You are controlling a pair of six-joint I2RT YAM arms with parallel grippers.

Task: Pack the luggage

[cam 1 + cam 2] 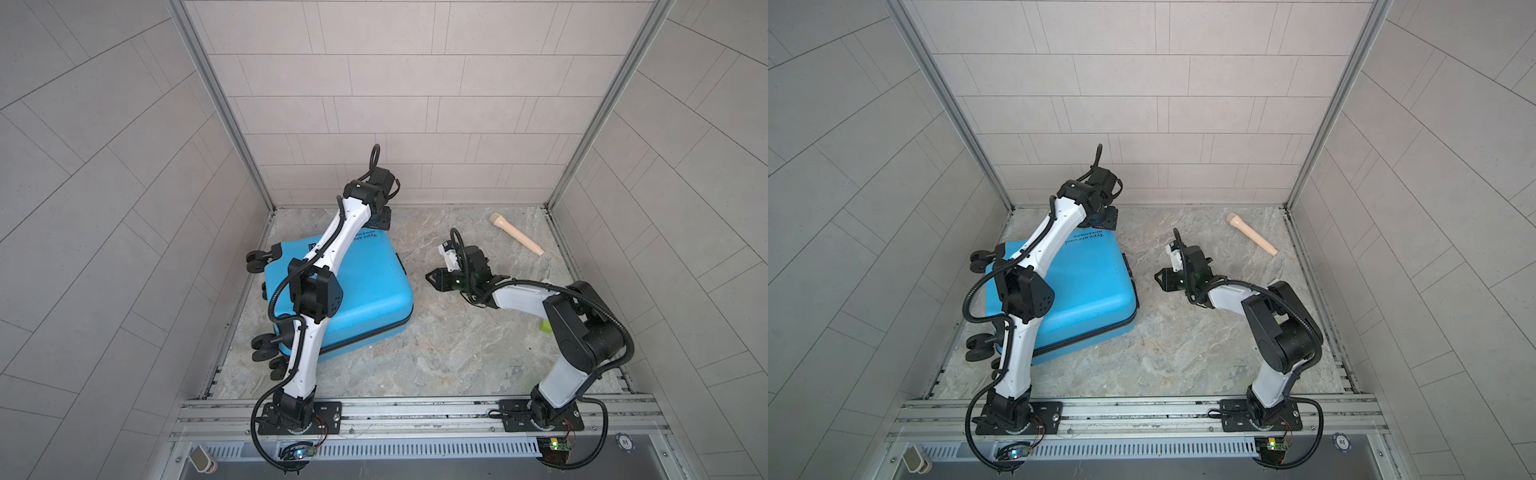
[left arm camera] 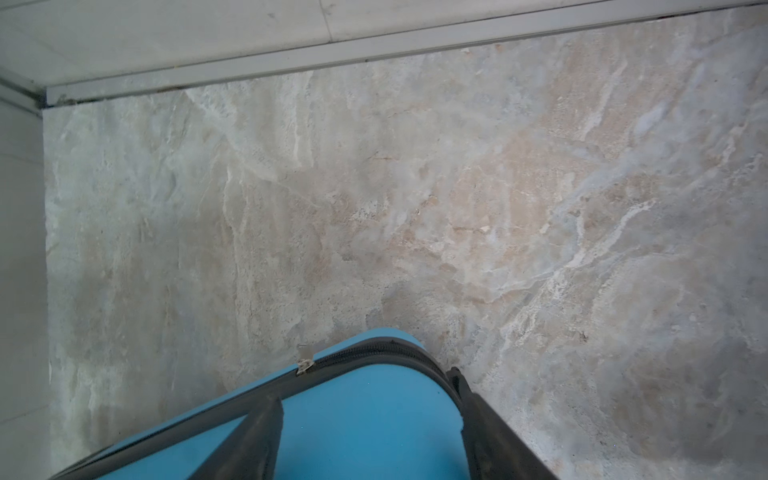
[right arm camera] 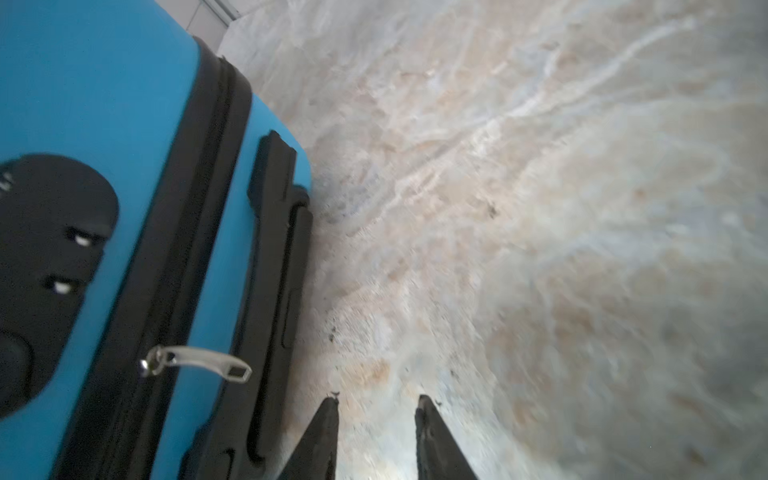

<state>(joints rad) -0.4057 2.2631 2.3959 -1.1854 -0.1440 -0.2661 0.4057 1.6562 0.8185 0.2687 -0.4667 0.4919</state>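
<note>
Flat on the left of the desk, zipped shut, wheels toward the left wall: the blue luggage. Over its far corner, spread wide: the left end effector. Just beside its zipper side, slightly parted over bare desk: the right end effector.

- The luggage, a bright-blue hard shell, lies flat and zipped shut on the left of the floor.
- Its black wheels face the left wall.
</note>
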